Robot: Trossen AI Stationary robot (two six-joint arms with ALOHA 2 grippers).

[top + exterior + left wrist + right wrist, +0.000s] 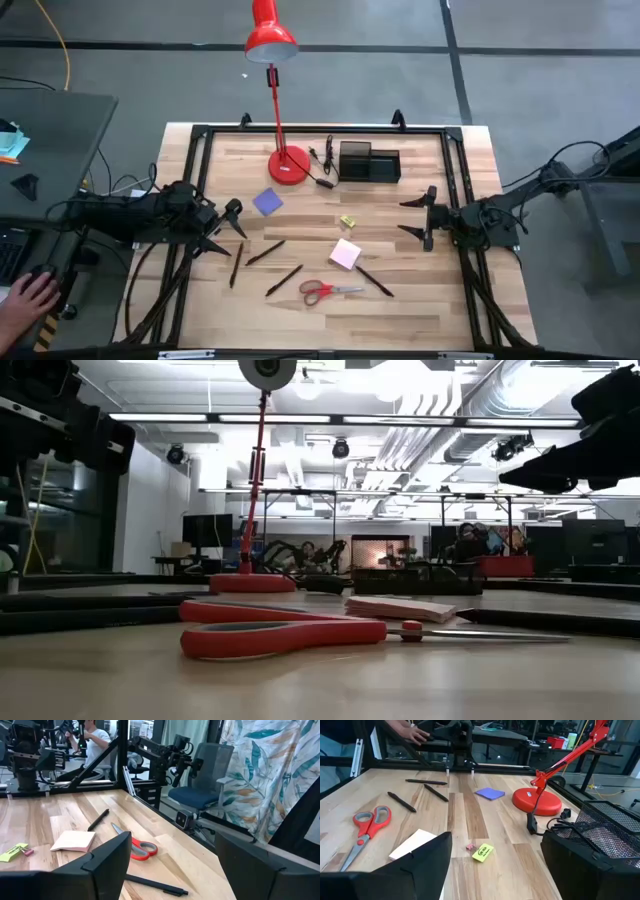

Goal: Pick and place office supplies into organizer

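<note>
Supplies: all lie loose on the bench point(420, 310), none in the organizer point(368, 162).
Organizer: black mesh tray at the far side of the bench, just right of the lamp base point(288, 166); in my right wrist view its mesh wall sits close by.
Scissors: red-handled scissors point(328, 291) lie flat near the front edge, blades pointing right.
Pink pad: the pink pad point(346, 254) sits just behind the scissors, a little right of centre.
Blue pad: the blue pad point(267, 202) lies left of centre, near the lamp base.
Yellow piece: the yellow piece point(348, 222) rests between the pink pad and the organizer.
Pens: four dark pens point(266, 251) lie scattered; three are left of the pink pad, and one lies just right of it, close to the scissors.
Left hand: my left hand point(226, 228) hovers over the left part of the bench, fingers spread and pinching nothing, near the leftmost pen and the blue pad.
Right hand: my right hand point(417, 217) hovers over the right part of the bench, fingers spread and empty, pointing toward the middle, well apart from the pink pad.
Lamp: the red lamp point(271, 38) stands on its round base, its head leaning past the far edge.
Person: a hand point(28, 294) rests at a desk off the bench's left side.
</note>
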